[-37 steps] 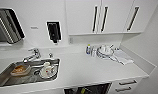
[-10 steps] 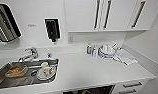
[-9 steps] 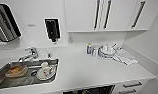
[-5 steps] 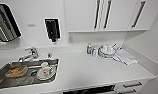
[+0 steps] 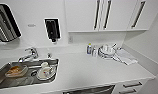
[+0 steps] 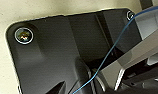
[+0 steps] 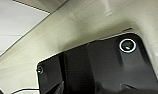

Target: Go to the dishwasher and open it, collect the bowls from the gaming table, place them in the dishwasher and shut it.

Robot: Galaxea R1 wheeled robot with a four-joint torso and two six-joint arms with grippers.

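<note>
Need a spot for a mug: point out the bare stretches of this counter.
Bare: the white counter between the sink and the dish pile, forward to its front edge. Crowded: the sink, holding dishes, and the back right corner with bottles and cloth.

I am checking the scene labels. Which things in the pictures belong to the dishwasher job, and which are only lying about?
Job:
- dishwasher, its grey front under the counter edge

Lying about:
- sink with dishes inside
- tap
- bottle
- stacked dishes by the wall
- cloth
- upper cabinets

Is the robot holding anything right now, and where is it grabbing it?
It cannot be told. The wrist views give no look at any fingers or at a held thing.
</note>
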